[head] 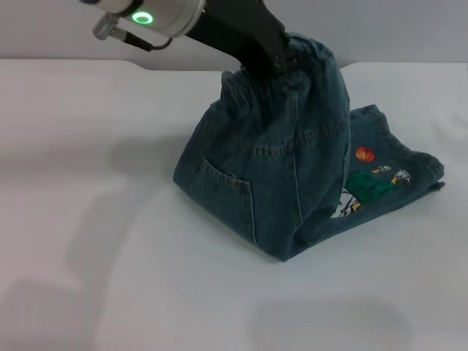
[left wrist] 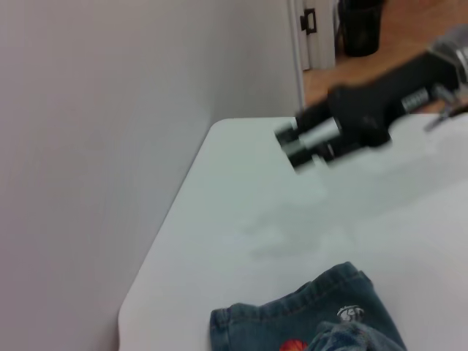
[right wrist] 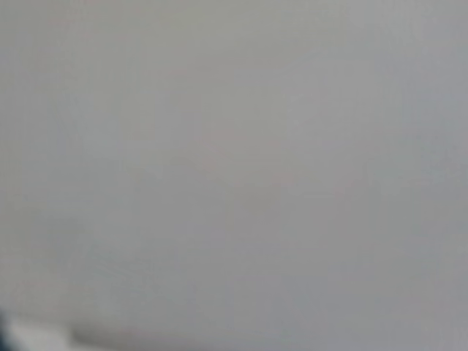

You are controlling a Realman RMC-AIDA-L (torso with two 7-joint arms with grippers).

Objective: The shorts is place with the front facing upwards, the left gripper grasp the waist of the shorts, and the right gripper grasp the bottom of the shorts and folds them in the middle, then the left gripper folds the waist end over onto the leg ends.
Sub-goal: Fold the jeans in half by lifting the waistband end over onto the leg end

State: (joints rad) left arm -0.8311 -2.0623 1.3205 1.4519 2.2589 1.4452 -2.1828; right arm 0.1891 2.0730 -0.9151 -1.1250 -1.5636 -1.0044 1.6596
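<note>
The blue denim shorts lie folded lengthwise on the white table. My left gripper is shut on the waist of the shorts and holds that gathered band up above the table, so the cloth hangs in a tent. The leg ends rest flat to the right, with the cartoon patch and an orange ball showing. In the left wrist view the leg ends lie just below the camera. My right gripper hovers farther off over the table, blurred.
The table's edge runs along a grey wall. A white door frame and a dark bin stand beyond the table's far end. The right wrist view shows only plain grey.
</note>
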